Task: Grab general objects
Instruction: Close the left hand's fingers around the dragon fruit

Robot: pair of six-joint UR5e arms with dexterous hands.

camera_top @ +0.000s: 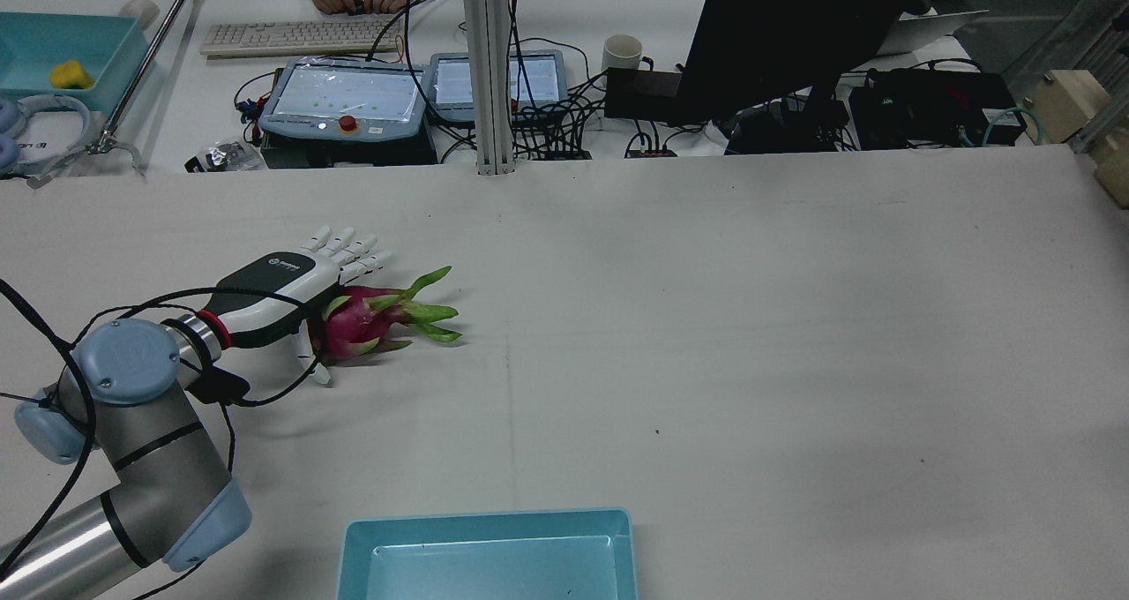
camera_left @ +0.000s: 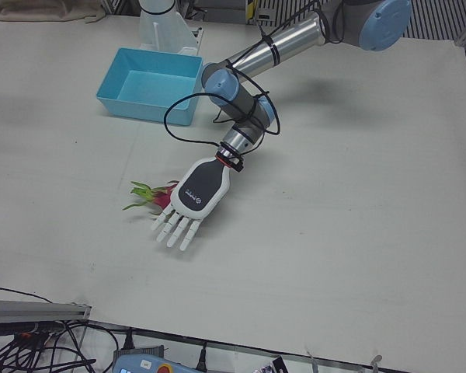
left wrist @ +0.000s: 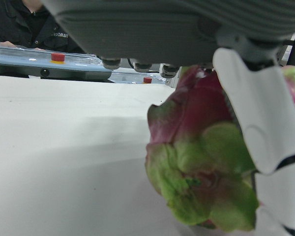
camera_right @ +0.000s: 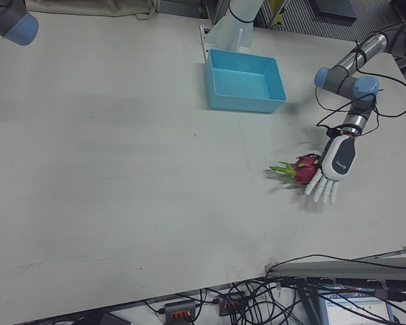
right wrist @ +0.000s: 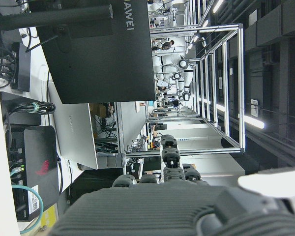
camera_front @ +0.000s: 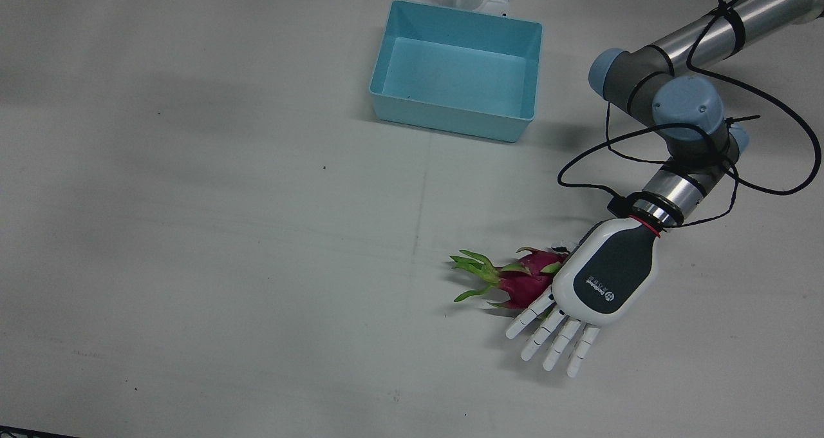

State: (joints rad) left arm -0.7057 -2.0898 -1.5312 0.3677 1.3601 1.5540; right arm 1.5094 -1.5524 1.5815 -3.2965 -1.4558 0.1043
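We see the left robot hand (camera_front: 604, 282) spread flat over the magenta, green-scaled dragon fruit (camera_front: 523, 279) on the white table (camera_front: 225, 264), thumb beside it, not clasping.

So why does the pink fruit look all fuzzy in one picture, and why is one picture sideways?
In the left hand view the dragon fruit sits too close to the lens, so it blurs; the front view shows it sharp, half under the left hand. The right hand view lies on its side, because that hand is turned on its side.
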